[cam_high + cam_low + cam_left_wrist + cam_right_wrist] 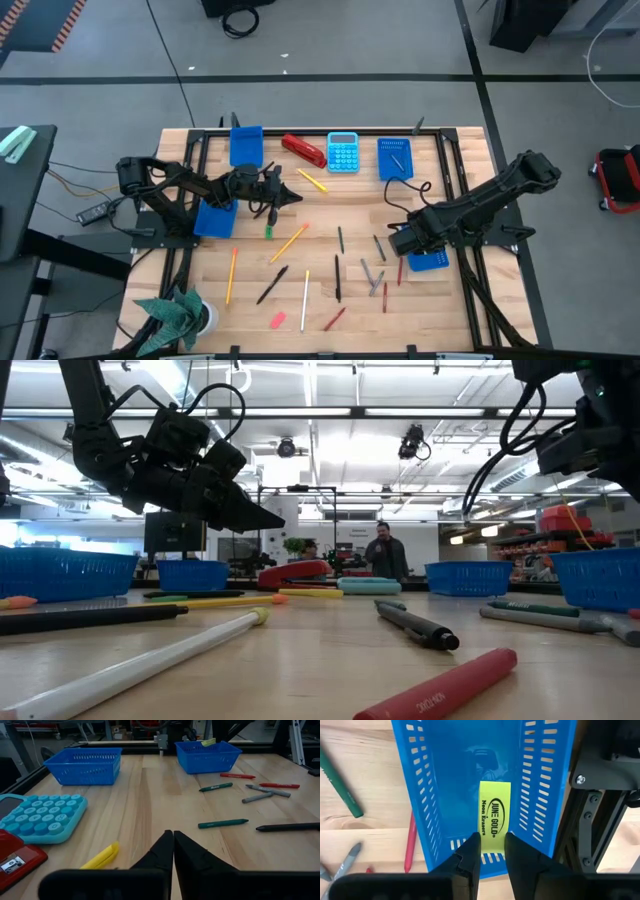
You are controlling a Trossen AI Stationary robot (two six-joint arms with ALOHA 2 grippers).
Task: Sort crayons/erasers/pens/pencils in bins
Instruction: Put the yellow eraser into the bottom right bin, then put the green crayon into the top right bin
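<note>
Counting from above, four small blue perforated plastic bins sit on the wooden table, with a green eraser block and a pink eraser block lying loose. The left gripper, fingers pressed together and empty, hangs above the tabletop. The right gripper, fingers parted, holds the yellow eraser block above one bin.

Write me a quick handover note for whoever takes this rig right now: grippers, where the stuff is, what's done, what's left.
Left gripper: shut, empty, raised mid-table near the calculator.
Right gripper: closed, over the right front bin; yellow eraser held in its fingers.
Done: a thin stick lies in the back right bin.
Left: yellow eraser to release; pencils, pens, crayons scattered on the table; pink eraser near the front edge, green eraser mid-table.
</note>
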